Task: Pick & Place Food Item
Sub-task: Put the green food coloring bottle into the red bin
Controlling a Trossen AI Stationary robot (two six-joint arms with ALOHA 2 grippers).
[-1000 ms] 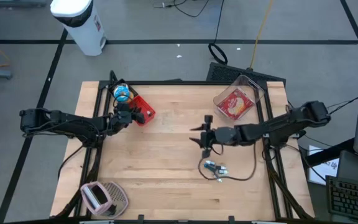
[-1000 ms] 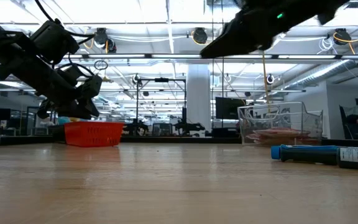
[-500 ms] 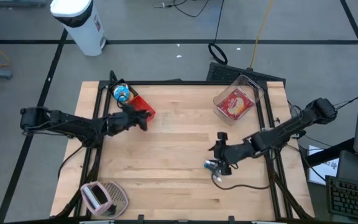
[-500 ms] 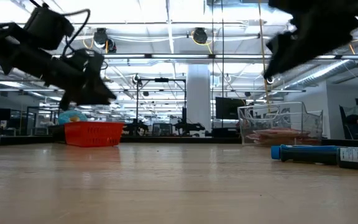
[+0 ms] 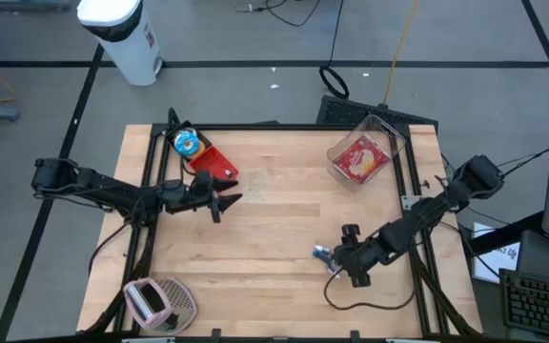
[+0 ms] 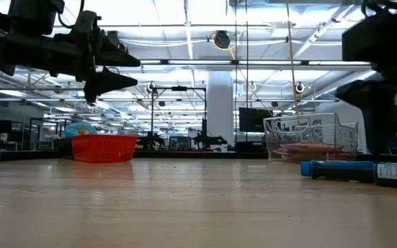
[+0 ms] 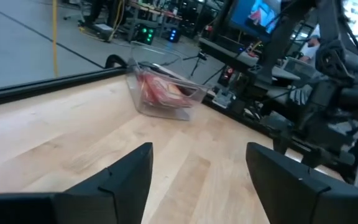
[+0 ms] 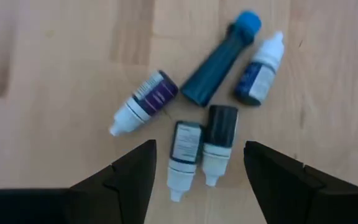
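A clear plastic container [image 5: 363, 155] holding a red food pack stands at the table's far right; the left wrist view shows the container [image 7: 166, 93] too. A red basket [image 5: 217, 165] sits at the far left, with a blue-wrapped item [image 5: 187, 143] beside it at the table's far edge. My left gripper [image 5: 227, 205] hangs open and level above the table, just on the near side of the basket, pointing toward the table's right. My right gripper [image 8: 197, 180] is open and tipped downward above a cluster of small dropper bottles [image 8: 188, 146] and a blue marker [image 8: 219, 65], touching none of them.
The bottles [image 5: 326, 254] and marker lie right of the table's middle, near my right gripper [image 5: 339, 259]. A loose cable [image 5: 370, 295] loops toward the near edge. A pink object [image 5: 158, 303] sits at the near left corner. Bare wood lies between the two arms.
My left gripper has drawn back from the red basket toward the table's middle, risen, tipped up to level and opened. My right gripper has swung toward the near edge and come down over the bottles, tipping its fingers downward.
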